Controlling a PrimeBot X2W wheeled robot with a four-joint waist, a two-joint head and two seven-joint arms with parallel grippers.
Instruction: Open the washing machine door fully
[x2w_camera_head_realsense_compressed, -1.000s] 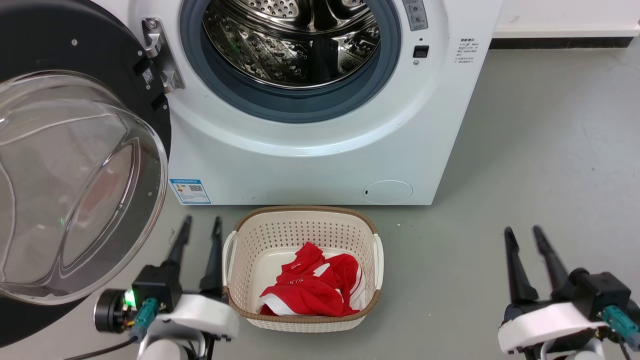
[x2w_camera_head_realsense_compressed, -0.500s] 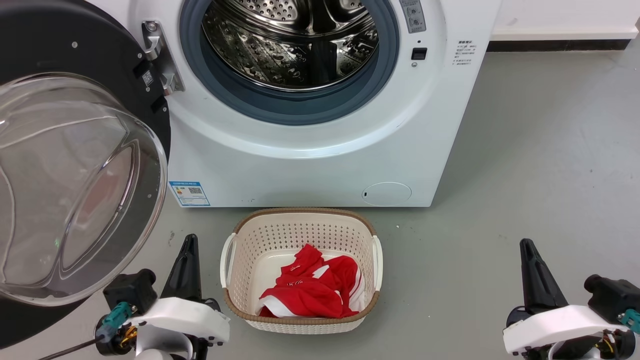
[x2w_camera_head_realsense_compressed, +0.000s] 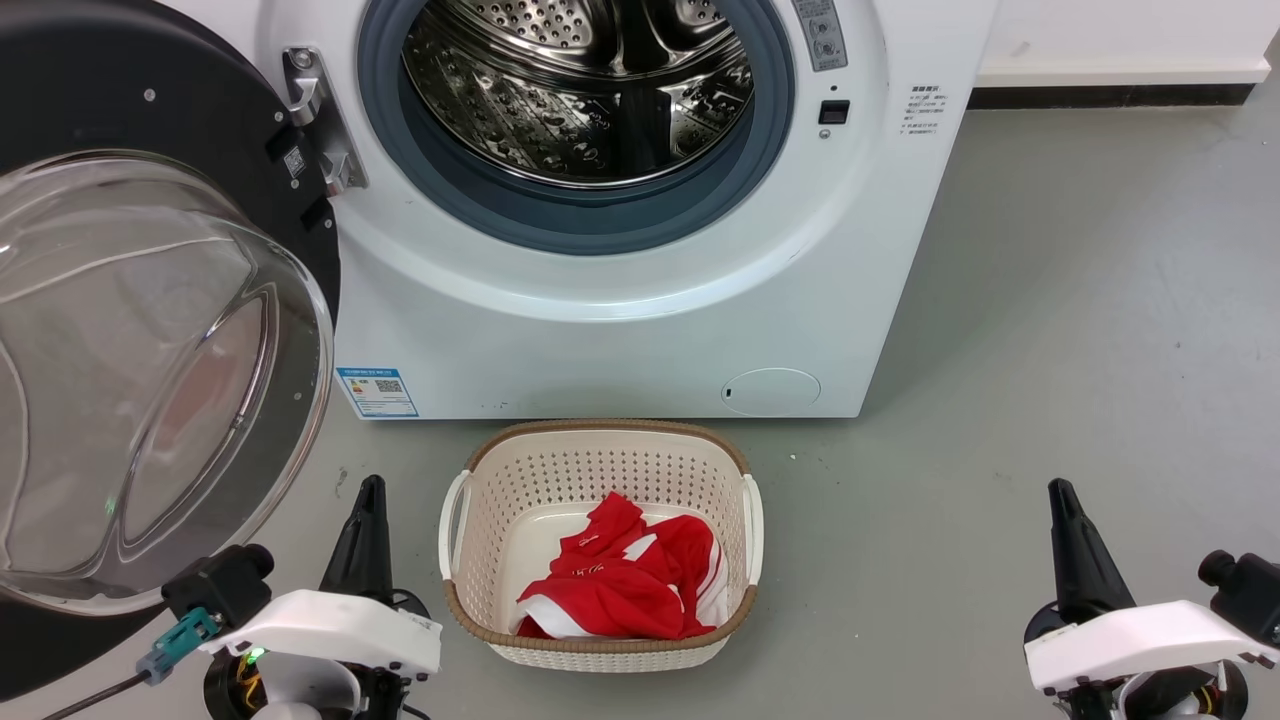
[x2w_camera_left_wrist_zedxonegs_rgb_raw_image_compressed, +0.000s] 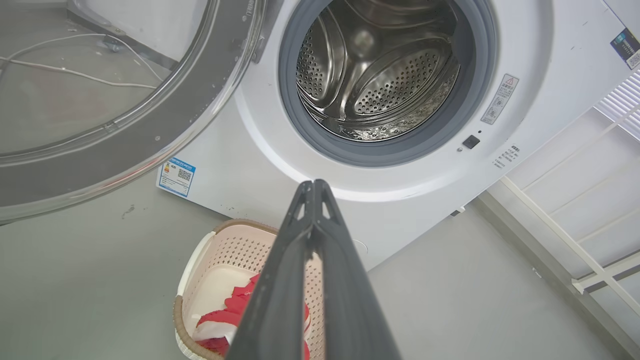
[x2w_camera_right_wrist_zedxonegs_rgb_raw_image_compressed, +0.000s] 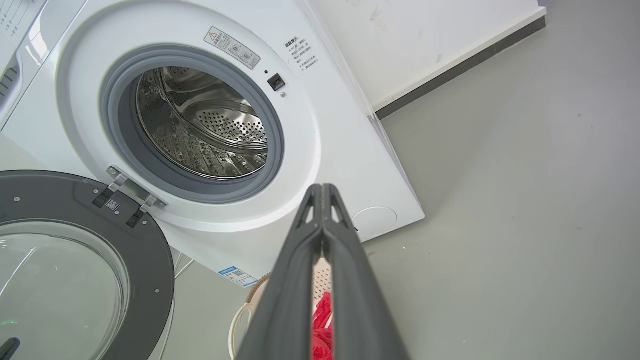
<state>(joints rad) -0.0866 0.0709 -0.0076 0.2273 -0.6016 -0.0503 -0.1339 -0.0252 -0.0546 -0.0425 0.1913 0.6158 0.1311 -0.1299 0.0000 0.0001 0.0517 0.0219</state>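
While the washing machine door (x2w_camera_head_realsense_compressed: 150, 340) hangs wide, the basket (x2w_camera_head_realsense_compressed: 600, 468) seems apart.

A cream perforated plastic laundry basket with a brown rim (x2w_camera_head_realsense_compressed: 590, 465) stands on the grey floor (x2w_camera_head_realsense_compressed: 1050, 300), just right of the left gripper (x2w_camera_head_realsense_compressed: 371, 492) and well left of the right gripper (x2w_camera_head_realsense_compressed: 1059, 495). A crumpled red and white garment (x2w_camera_head_realsense_compressed: 620, 585) lies in it. Ahead of both grippers rises the white front-loading machine body (x2w_camera_head_realsense_compressed: 600, 340), with its perforated steel drum (x2w_camera_head_realsense_compressed: 560, 110) ringed by a grey rubber seal (x2w_camera_head_realsense_compressed: 600, 225). A blue and white label (x2w_camera_head_realsense_compressed: 377, 392) sits low on the machine front, ahead of the left gripper.
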